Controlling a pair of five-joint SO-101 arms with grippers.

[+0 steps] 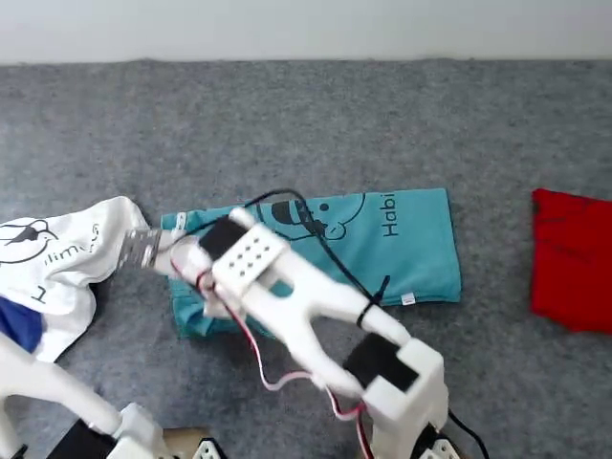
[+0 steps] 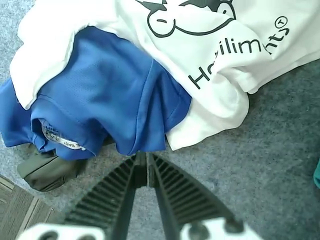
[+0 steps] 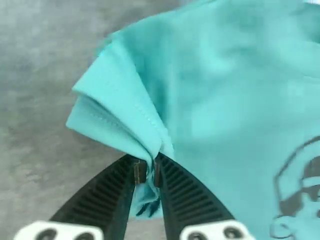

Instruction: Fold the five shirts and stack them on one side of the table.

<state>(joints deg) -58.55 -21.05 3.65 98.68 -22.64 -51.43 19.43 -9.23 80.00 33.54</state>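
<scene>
Right tool (image 3: 147, 171), arm stretched across, clamps teal shirt (image 3: 225, 100); left tool (image 2: 146, 165) closed, empty.

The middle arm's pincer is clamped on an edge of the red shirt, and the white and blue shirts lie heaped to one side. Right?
Not quite: the right wrist view shows the right pincer clamped on an edge of the teal shirt, not the red shirt, which lies apart. The white shirt and blue shirt are indeed heaped to one side.
</scene>
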